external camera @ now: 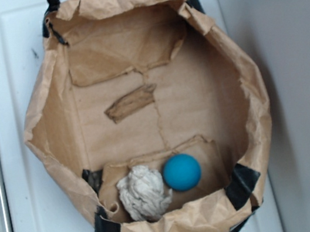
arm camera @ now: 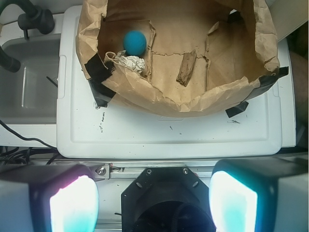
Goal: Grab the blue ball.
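1. The white lid (arm camera: 169, 130) carries the paper bag (external camera: 50, 127), whose crumpled walls enclose everything of interest.
2. The gripper (arm camera: 153, 200) is seen in the wrist view well short of the bag, its fingers (arm camera: 72, 205) set wide apart, with nothing held or touched.
3. The wad (external camera: 144, 192) lies on the bag floor, touching the ball.
4. The ball (external camera: 182, 172) rests by a side wall; it is probably best approached from above, with the fingers kept clear of wad and wall.
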Controlling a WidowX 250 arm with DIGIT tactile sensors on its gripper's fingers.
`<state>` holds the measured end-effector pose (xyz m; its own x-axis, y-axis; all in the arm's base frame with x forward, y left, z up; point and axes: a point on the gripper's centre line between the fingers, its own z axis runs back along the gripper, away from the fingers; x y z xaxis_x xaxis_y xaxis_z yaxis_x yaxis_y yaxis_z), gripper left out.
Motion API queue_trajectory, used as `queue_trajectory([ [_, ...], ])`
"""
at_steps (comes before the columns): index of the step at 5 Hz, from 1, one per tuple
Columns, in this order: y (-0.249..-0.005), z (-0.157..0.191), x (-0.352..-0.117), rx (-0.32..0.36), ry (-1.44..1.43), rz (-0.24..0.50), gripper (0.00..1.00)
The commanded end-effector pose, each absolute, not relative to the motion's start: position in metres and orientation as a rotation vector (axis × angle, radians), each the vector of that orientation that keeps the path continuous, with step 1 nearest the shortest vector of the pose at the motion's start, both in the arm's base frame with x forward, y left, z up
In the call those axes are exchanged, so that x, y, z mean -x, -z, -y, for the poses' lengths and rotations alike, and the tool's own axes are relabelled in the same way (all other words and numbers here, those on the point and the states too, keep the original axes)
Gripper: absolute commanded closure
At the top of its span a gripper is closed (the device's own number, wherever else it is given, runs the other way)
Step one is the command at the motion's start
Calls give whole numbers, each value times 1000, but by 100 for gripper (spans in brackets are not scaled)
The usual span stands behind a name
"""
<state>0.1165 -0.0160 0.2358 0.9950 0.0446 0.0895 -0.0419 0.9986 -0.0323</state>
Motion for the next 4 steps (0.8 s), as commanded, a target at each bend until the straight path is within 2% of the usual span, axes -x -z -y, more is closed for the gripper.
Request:
queue_trajectory([
  [1,-236,16,-117,30,-43,90,0],
  [3,-234,18,-117,84,-105,118,0],
  [4,-219,18,-125,72,-105,140,0],
])
